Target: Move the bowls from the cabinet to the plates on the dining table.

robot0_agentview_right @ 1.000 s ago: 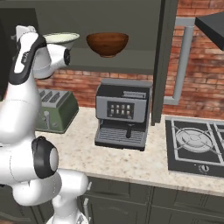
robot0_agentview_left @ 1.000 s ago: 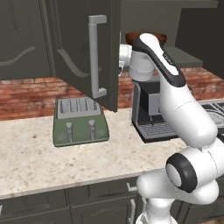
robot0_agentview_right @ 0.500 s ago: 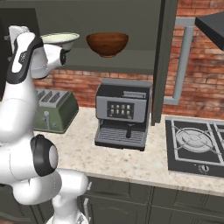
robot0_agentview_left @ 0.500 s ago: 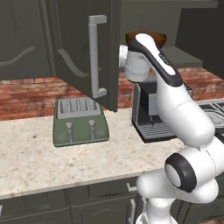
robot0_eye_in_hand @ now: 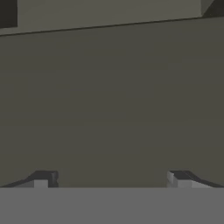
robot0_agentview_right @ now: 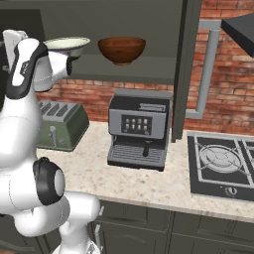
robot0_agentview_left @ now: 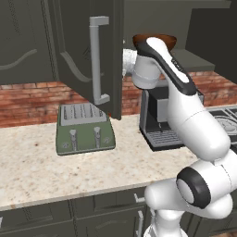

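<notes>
The cabinet (robot0_agentview_right: pixel 130 69) stands with its doors open (robot0_agentview_left: pixel 88 55). On its inner shelf sit the cream-white bowl (robot0_agentview_right: pixel 67 45) on the left and the reddish-brown bowl (robot0_agentview_right: pixel 121 49) to its right. From the left base view, the brown bowl (robot0_agentview_left: pixel 170 41) peeks out behind my forearm. My hand reaches in at shelf height just below and beside the cream bowl, part hidden by the door. My gripper (robot0_eye_in_hand: pixel 111 179) is open, its fingertips (robot0_eye_in_hand: pixel 43 178) far apart, facing the plain dark inner side of the open left door with nothing between them. The plates and dining table are out of view.
Below the cabinet runs a speckled counter (robot0_agentview_left: pixel 69 171) with a green toaster (robot0_agentview_left: pixel 84 127) and a coffee machine (robot0_agentview_right: pixel 139 129). A hob (robot0_agentview_right: pixel 223 163) lies at the right. The open door's silver handle (robot0_agentview_left: pixel 96 60) hangs close to my wrist.
My arm has shifted slightly, with the hand moving left, away from the shelf, and pushing the left door further open. Neither bowl has moved.
</notes>
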Motion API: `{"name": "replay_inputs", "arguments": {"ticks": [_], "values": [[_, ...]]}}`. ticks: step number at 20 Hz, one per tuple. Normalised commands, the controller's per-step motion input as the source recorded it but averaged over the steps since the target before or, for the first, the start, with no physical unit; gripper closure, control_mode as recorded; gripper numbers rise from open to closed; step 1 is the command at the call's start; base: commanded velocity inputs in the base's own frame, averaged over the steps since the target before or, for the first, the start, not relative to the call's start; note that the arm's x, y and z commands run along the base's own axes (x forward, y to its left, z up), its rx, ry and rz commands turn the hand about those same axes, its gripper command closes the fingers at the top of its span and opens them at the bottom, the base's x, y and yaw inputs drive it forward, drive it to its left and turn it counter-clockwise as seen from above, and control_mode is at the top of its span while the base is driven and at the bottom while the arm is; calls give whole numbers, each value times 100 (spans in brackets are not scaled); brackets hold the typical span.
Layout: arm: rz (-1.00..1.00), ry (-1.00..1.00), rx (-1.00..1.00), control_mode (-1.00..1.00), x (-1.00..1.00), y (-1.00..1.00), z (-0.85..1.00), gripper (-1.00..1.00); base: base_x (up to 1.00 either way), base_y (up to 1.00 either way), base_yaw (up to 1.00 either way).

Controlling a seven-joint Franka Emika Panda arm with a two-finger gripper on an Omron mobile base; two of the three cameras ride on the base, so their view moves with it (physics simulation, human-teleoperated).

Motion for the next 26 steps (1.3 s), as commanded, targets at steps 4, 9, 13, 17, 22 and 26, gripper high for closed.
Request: {"name": "replay_inputs", "arguments": {"ticks": [4, 9, 13, 17, 22, 26], "values": [[10, -6, 7, -100, -50, 0, 5, -100, 0, 0, 0], [8, -6, 3, -100, -39, 32, 0, -100, 0, 0, 0], [1, -9, -5, -100, -9, 84, 0, -100, 0, 0, 0], [-3, -11, -15, -100, 1, 97, 1, -100, 0, 0, 0], [-10, 1, -7, -100, 35, 64, -4, -100, 0, 0, 0], [-5, -2, -2, -100, 2, 13, 2, -100, 0, 0, 0]]}}
